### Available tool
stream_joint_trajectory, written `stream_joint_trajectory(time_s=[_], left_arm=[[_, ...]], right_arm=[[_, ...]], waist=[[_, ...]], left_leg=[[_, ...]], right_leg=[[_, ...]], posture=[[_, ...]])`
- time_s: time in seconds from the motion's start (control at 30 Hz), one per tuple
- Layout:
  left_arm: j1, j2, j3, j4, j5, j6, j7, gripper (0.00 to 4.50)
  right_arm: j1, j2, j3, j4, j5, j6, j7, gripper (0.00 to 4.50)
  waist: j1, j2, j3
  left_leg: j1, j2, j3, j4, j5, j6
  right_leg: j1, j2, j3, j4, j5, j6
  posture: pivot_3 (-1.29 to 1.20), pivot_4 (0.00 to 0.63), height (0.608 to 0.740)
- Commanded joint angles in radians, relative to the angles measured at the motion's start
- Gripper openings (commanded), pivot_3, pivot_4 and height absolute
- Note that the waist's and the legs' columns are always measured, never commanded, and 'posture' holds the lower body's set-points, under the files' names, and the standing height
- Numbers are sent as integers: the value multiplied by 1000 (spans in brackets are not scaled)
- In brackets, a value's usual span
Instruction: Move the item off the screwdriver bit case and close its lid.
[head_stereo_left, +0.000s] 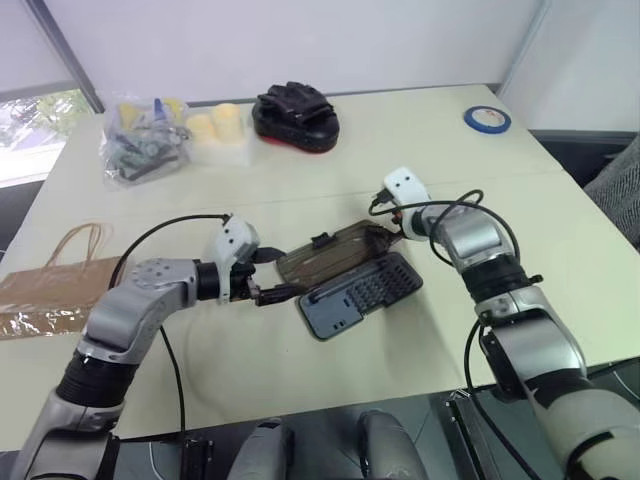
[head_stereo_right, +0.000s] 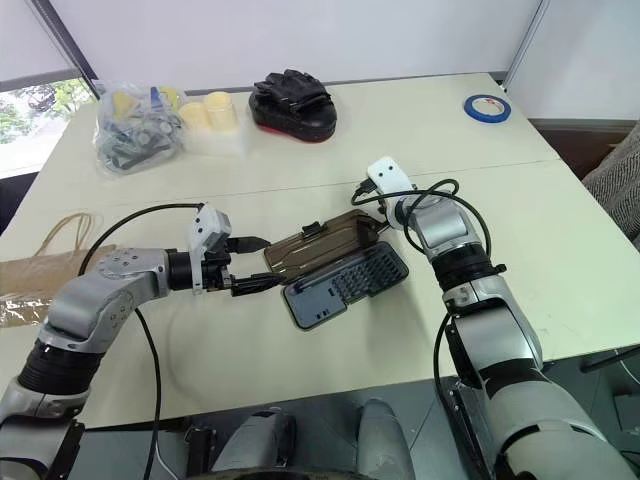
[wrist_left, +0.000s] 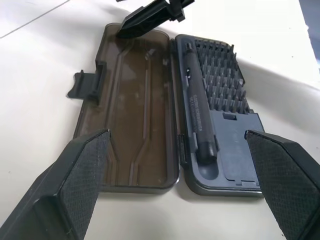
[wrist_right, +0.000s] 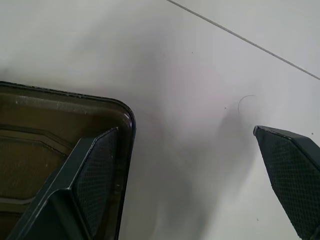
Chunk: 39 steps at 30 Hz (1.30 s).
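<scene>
1. At the left edge of the left eye view the kraft paper bag (head_stereo_left: 50, 285) lies flat on the table (head_stereo_left: 300, 370), well apart from the case, so moving it off looks done.
2. At centre frame the screwdriver bit case (head_stereo_left: 362, 293) lies open, its lid (head_stereo_left: 328, 253) folded flat; closing remains.
3. The right gripper (wrist_right: 182, 175), fingers apart, straddles the lid's far corner.
4. The left gripper (wrist_left: 177, 185) hovers wide open at the case's near end.
</scene>
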Motion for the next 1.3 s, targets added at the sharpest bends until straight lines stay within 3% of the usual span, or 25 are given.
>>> stream_joint_trajectory(time_s=[0.03,0.23,0.47,0.63,0.8,1.0,1.3], left_arm=[[-5,2,31,-35,2,-19,3,4500],[-11,-5,30,-26,13,-27,8,4500],[-25,-12,35,-10,27,-41,17,4500],[-32,-16,42,-7,34,-43,29,4500],[-34,-17,45,-6,39,-43,33,4500],[-40,-16,42,5,42,-44,27,4500],[-64,-19,36,26,55,-43,9,4500]], right_arm=[[-7,8,3,-6,-25,20,-8,3213],[9,21,14,-76,-23,108,-3,53],[15,37,-19,-107,-13,218,-45,53],[5,70,-170,-129,3,407,-186,53],[27,122,-304,-283,25,651,-279,53],[58,192,-366,-481,46,847,-324,53],[76,250,-410,-554,76,872,-369,53]], waist=[[-2,0,0],[1,0,0],[1,0,0],[7,0,0],[24,0,0],[19,1,0],[-5,1,0]], left_leg=[[0,0,0,0,0,0],[0,0,-1,1,0,0],[0,0,-1,1,0,0],[0,0,-1,1,0,0],[0,-1,-2,1,0,0],[0,-1,-1,1,0,0],[0,-1,-1,0,0,0]], right_leg=[[0,0,0,0,0,0],[0,0,0,1,0,0],[0,0,0,1,0,0],[0,0,0,1,0,0],[1,-1,0,1,0,0],[0,-1,0,2,0,0],[-3,-1,0,11,0,0]], posture=[[0,150,740],[0,150,740],[0,150,740],[0,150,740],[0,150,740],[0,150,740],[0,150,740]])
